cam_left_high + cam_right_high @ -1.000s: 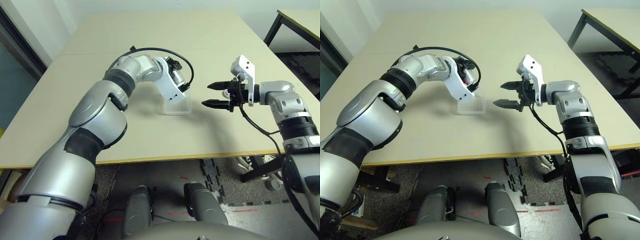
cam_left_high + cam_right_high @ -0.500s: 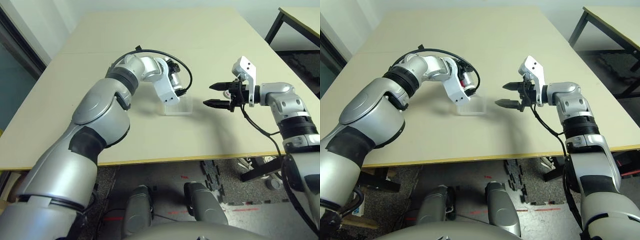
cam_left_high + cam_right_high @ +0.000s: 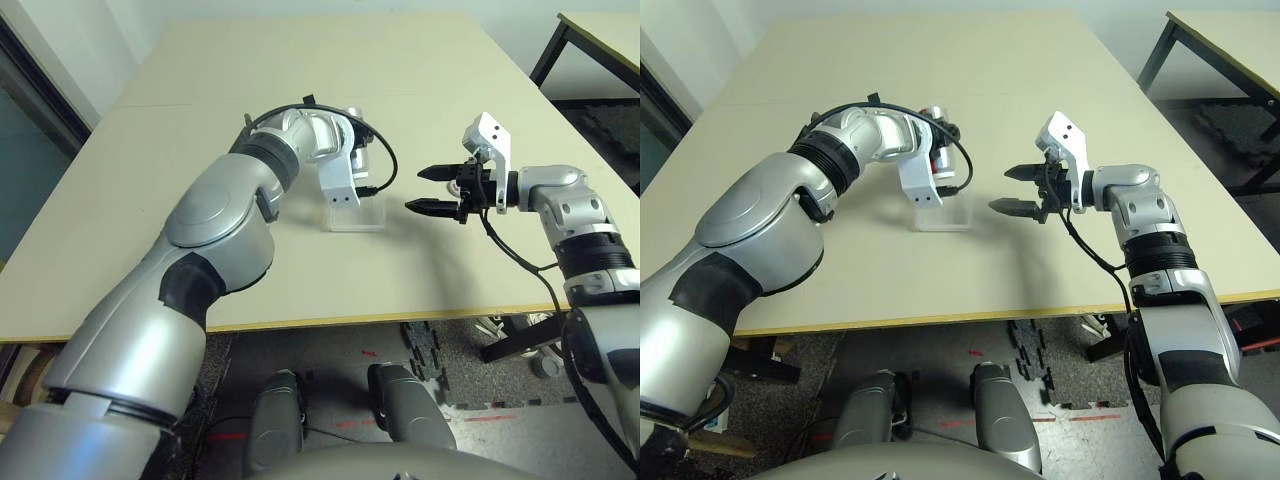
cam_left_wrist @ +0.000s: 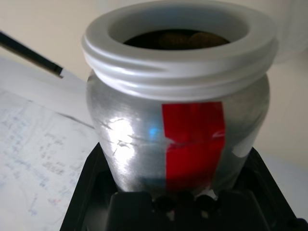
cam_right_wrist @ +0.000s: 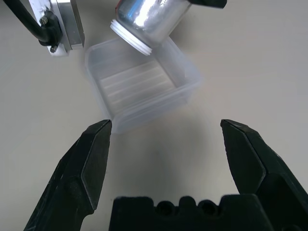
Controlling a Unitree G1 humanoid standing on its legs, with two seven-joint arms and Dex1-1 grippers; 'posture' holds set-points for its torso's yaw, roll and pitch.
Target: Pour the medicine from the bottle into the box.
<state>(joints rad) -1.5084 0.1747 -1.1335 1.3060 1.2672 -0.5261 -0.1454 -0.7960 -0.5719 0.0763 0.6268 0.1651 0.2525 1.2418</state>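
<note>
The right gripper hangs spread wide above the counter, just beside the clear box. Beyond, the left gripper clamps the silver bottle, tilted over the box, pills inside its mouth.

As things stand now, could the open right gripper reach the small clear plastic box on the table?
Probably yes. The right gripper points at the clear plastic box across bare table; only the tilted silver bottle hangs over its far side.
</note>
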